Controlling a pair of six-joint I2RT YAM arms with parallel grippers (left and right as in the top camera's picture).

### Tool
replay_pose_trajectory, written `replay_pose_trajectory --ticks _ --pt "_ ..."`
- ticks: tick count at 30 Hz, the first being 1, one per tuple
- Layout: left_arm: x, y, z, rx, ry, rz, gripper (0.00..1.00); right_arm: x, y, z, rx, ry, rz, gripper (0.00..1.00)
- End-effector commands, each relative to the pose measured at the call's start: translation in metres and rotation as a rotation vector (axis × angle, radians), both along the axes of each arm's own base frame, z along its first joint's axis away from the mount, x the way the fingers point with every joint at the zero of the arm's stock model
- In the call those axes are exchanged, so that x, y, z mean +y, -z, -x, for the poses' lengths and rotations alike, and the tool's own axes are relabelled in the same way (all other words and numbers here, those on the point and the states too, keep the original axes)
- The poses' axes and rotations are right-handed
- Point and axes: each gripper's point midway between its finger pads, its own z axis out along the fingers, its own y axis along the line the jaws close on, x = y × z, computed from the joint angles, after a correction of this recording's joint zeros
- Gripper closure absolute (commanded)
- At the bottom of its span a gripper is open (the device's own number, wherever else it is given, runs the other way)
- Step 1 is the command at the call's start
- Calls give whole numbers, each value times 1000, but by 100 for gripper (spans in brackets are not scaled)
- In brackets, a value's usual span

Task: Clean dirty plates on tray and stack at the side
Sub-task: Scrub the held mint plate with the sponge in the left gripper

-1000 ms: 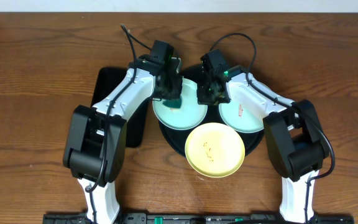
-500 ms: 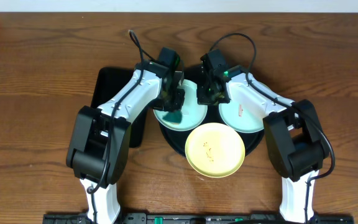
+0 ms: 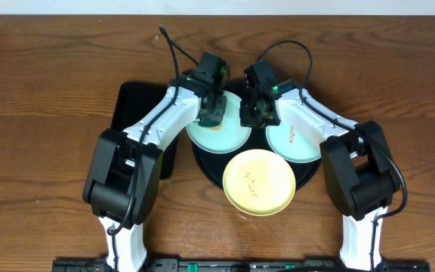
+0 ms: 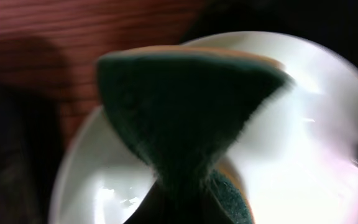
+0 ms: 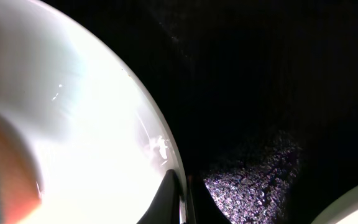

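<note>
Three plates lie on the round black tray [image 3: 208, 168]. The left mint plate [image 3: 219, 138] is under my left gripper [image 3: 214, 115], which is shut on a green and orange sponge [image 4: 185, 118] pressed onto that plate [image 4: 303, 155]. My right gripper [image 3: 252, 115] is shut on the right rim of the same plate [image 5: 73, 137]; its fingers [image 5: 180, 199] pinch the rim over the tray [image 5: 278, 93]. The right mint plate [image 3: 297, 141] has a red smudge. The yellow plate [image 3: 260, 182] lies at the front with small marks.
A smaller rectangular black tray [image 3: 131, 109] lies left of the round tray, partly under my left arm. Brown wooden table [image 3: 44, 91] surrounds everything. The wall edge runs along the far side.
My left gripper with the sponge has moved from the plate's near-left part toward its far side. The right gripper has stayed on the rim.
</note>
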Motion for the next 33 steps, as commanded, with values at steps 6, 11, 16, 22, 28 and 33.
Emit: replay_pose_trajectory --ticks 6,11,16,22,28,33 --pt "39 15 26 85 -57 -226 92 -7 15 6 12 15 59 99" --pt "-14 21 67 259 160 -7 93 -7 15 6 12 15 59 99" --pt "-44 16 82 313 249 152 92 -7 15 6 12 15 59 99" --pt "-48 12 57 223 242 195 93 -7 15 6 12 15 59 99" --pt "-16 9 8 50 77 87 92 -7 15 6 13 15 60 99" --pt "45 4 -19 -72 -136 -154 93 -7 15 6 13 15 60 99"
